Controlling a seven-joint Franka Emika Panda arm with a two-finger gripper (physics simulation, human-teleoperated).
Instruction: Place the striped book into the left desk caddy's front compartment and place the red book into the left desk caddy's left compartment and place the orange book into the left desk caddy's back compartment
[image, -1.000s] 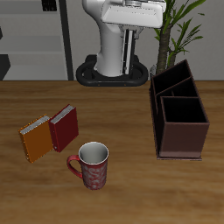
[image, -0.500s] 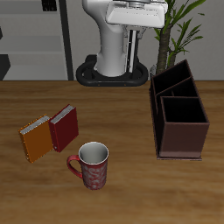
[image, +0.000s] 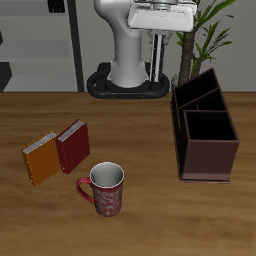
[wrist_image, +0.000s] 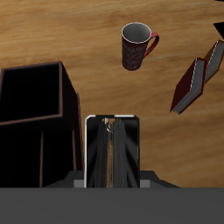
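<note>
My gripper (image: 160, 28) hangs high at the back of the table, shut on the striped book (image: 159, 55), which dangles edge-on below it. In the wrist view the striped book (wrist_image: 111, 157) sits clamped between the fingers of the gripper (wrist_image: 111, 124). The left desk caddy (image: 208, 168), a dark maroon box with black dividers, stands beside and in front of the gripper; its rim (wrist_image: 64, 96) lies close to the fingers. The red book (image: 73, 146) and the orange book (image: 41, 159) stand side by side across the table. The red book (wrist_image: 185, 87) also shows from the wrist.
A patterned red mug (image: 105, 188) stands near the front edge, in front of the two books; the wrist view shows the mug (wrist_image: 136, 45) too. A potted plant (image: 203, 30) rises behind the caddy, near the gripper. The robot base (image: 125, 80) sits at the back.
The gripper has slid sideways toward the caddy with the striped book in it. The books, the mug and the caddy have not moved.
</note>
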